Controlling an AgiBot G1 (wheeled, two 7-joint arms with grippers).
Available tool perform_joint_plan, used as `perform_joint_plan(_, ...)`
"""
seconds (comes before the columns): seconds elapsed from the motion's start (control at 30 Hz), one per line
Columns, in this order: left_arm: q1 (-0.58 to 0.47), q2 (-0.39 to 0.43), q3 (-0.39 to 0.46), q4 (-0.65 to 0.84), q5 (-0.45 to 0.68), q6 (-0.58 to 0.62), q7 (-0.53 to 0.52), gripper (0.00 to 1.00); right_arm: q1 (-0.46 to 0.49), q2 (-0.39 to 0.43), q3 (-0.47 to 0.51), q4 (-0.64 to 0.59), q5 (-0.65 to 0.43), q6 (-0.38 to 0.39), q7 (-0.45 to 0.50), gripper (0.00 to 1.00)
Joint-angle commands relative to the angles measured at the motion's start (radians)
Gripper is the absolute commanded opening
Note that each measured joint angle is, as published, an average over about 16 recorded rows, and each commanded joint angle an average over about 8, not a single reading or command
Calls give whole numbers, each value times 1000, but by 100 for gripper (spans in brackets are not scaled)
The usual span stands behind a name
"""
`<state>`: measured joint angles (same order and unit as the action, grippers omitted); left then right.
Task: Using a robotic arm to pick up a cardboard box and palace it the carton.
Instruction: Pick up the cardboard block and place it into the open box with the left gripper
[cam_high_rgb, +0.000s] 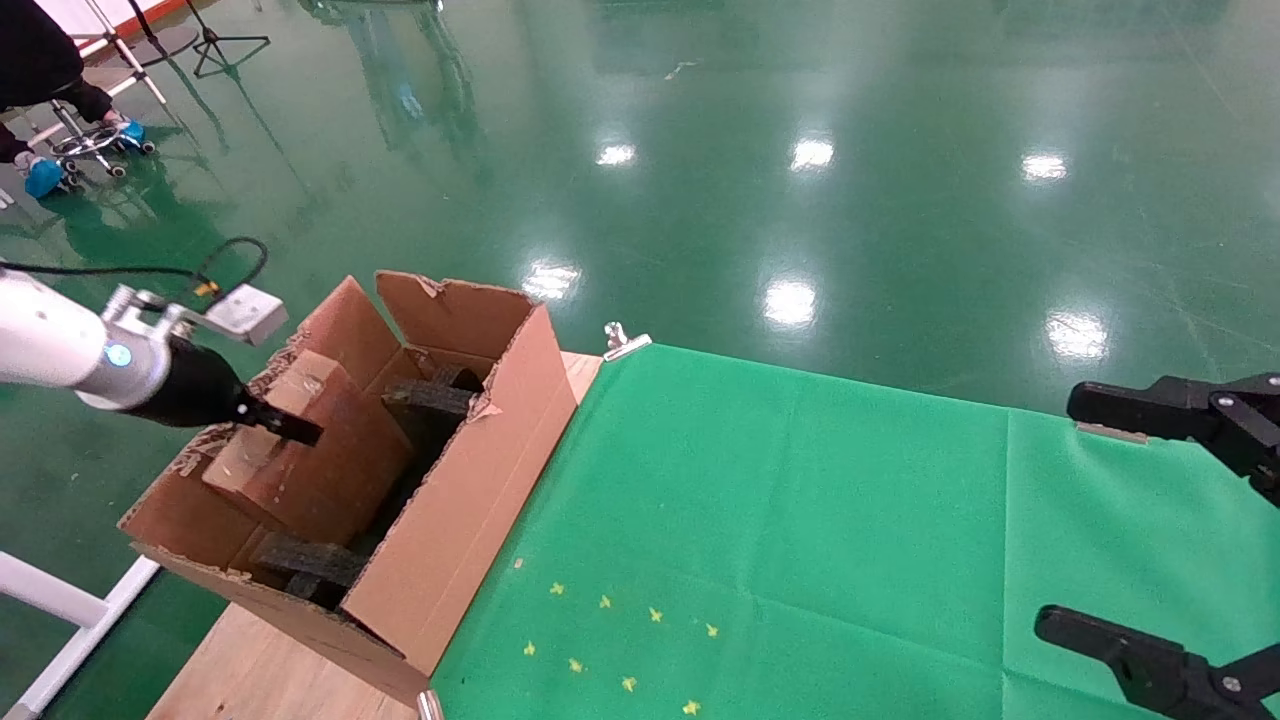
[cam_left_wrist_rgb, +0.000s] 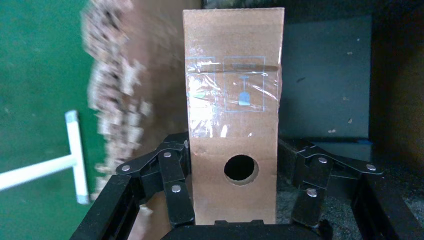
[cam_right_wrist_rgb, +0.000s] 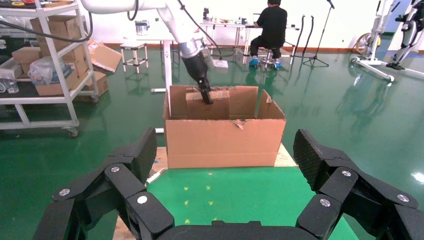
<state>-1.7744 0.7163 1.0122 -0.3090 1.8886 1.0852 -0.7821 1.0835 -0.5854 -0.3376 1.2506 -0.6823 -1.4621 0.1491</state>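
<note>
Left gripper clamped on the cardboard box: box sits between the fingers, hole face toward the wrist camera, taped end pointing away. Box is tilted, lower part inside the carton, at its side away from the green cloth, above the black foam. Right gripper spread wide, idle over the cloth, well apart from the carton.

Bright, even overhead light is mirrored as white glare spots on the glossy green floor, soft shadow is cast inside the carton, sheen is seen on the cardboard box's clear tape, and the ragged flap edge is rendered blurred in the left wrist view.
</note>
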Motion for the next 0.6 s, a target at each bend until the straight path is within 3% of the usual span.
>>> perform_joint_plan(0.03,16,22,-2,45,-9,-12,11,0,0,0,0,0,0,0,0,100)
perform_joint_plan(0.17,35,44,-9,115,-23,-37,25,0,0,0,0,0,0,0,0,100)
perform_joint_plan(0.23,40,50,-12,136,-26,-47,29,8,0,0,0,0,0,0,0,100)
perform_joint_plan(0.47,49,62,-25,187,-46,-77,39,93,0,0,0,0,0,0,0,100)
perform_joint_plan(0.5,50,63,-27,191,-49,-80,40,99,0,0,0,0,0,0,0,100)
perform_joint_plan(0.6,50,62,-26,188,-49,-79,39,100,0,0,0,0,0,0,0,100)
